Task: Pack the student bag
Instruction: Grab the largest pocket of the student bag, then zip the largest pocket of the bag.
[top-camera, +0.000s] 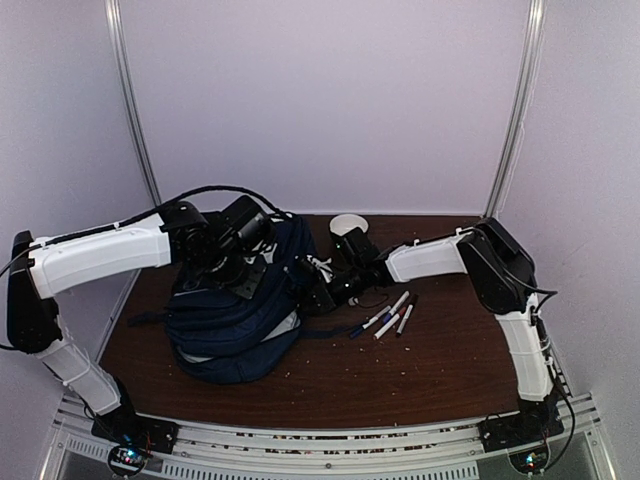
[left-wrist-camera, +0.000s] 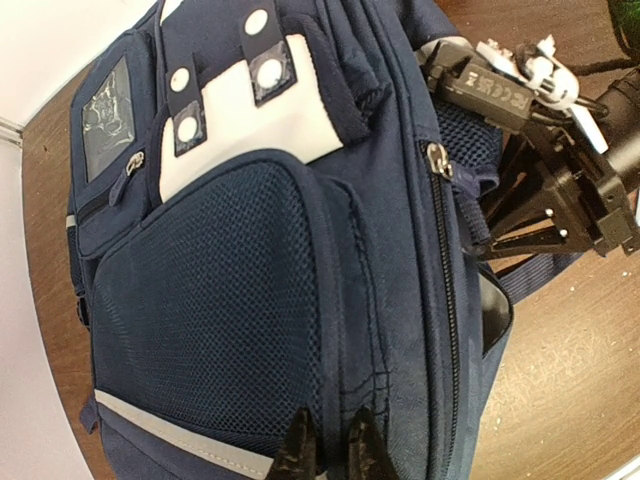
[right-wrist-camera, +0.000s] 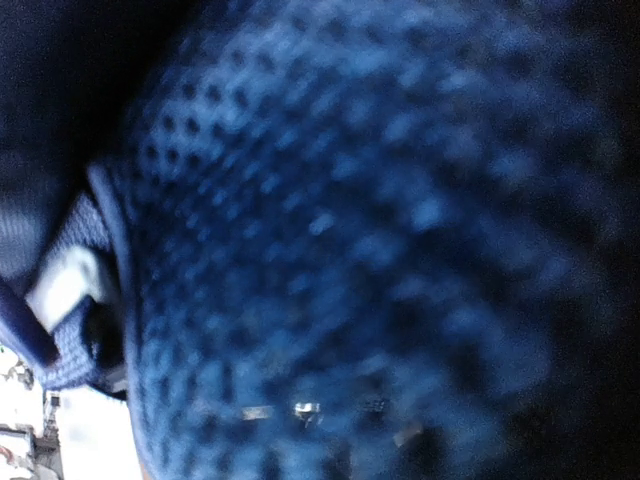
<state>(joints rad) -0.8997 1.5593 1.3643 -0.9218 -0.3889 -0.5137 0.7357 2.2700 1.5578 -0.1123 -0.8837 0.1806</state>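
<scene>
Brown wood-grain tabletop (top-camera: 420, 372) carries the student bag (top-camera: 235, 335), a large navy-blue fabric backpack with white trim. It lies slumped on its back, left of centre, with both arms reaching onto it.

The left fingers (left-wrist-camera: 348, 460) are pressed together at the lower edge of the bag's mesh front pocket. I cannot tell whether a fold of cloth is pinched between them. If it is only a thin fold, a pull could slip off it, or drag the whole soft bag across the tabletop instead of opening it.

The right fingers (top-camera: 320, 290) are pushed against the bag's side. The right wrist view shows mostly blurred blue mesh, so I cannot tell whether they are apart or together. With its camera view blocked this close, that arm could snag the netting or a strap. The two wrists are also near each other, so a careless swing could knock them together.

Several slim white markers with coloured caps (top-camera: 388, 318) lie loose just beside the right forearm. A sweep of that arm could roll them away.

A small white round cup-like object (top-camera: 347, 224) behind the wrist could tip the same way.
</scene>
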